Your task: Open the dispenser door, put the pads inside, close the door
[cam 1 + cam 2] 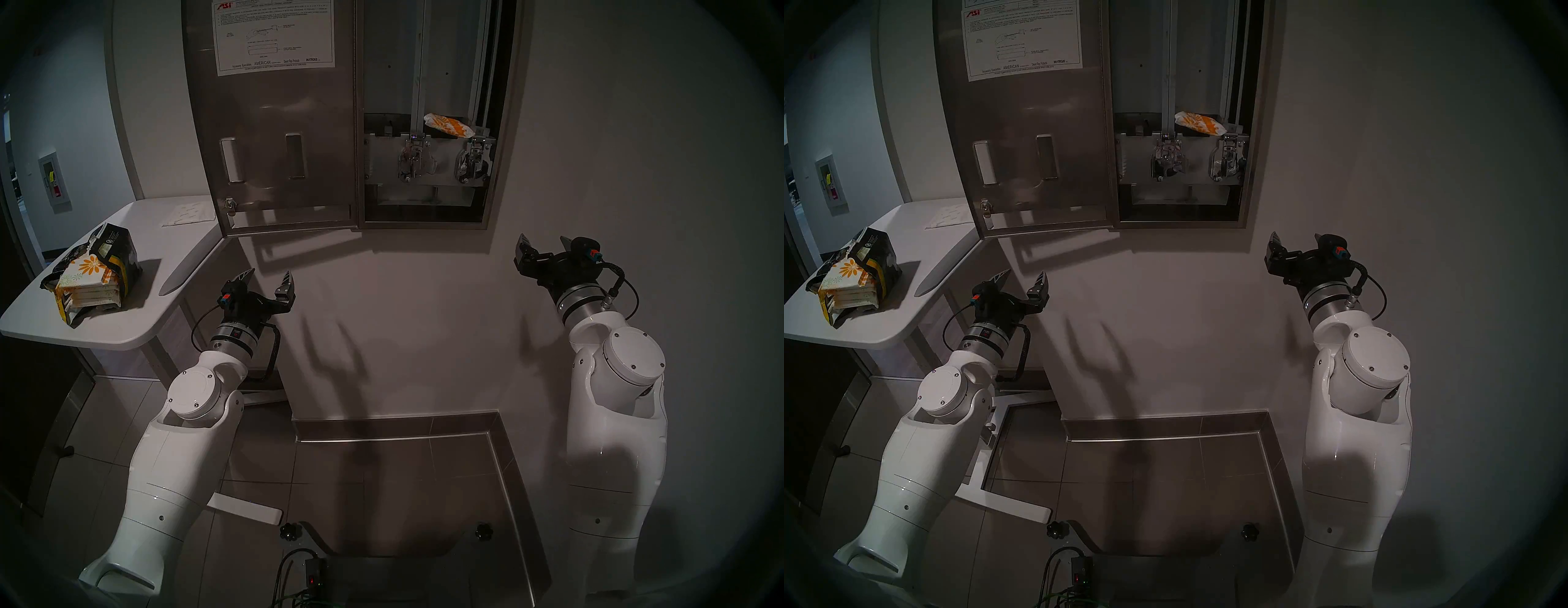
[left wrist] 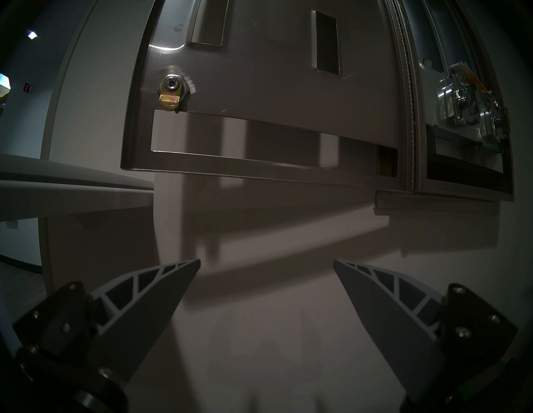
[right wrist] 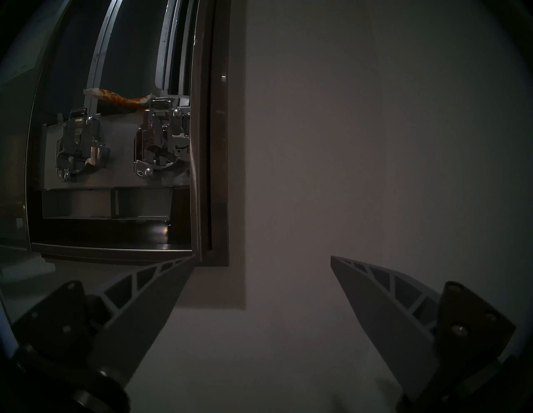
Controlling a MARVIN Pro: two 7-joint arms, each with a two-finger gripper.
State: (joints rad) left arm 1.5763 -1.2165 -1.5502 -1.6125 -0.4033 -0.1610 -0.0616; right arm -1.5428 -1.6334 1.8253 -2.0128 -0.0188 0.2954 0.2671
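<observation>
The steel dispenser [image 1: 441,174] hangs on the wall with its door [image 1: 275,148] swung wide open to the left, instruction sheet facing me. One daisy-print pad [image 1: 449,125] lies tilted on the shelf above the right chrome lever, and it also shows in the right wrist view [image 3: 121,98]. More pads [image 1: 85,276] are stacked in a torn bag on the table. My left gripper [image 1: 270,274] is open and empty below the door's lower edge. To the lower right of the cabinet my right gripper [image 1: 545,240] is open and holds nothing.
A white table [image 1: 140,305] stands at the left, carrying the torn black-and-yellow bag [image 1: 116,250] and a flat white sheet [image 1: 189,214]. The open door overhangs the table's inner corner. Bare wall lies below the cabinet.
</observation>
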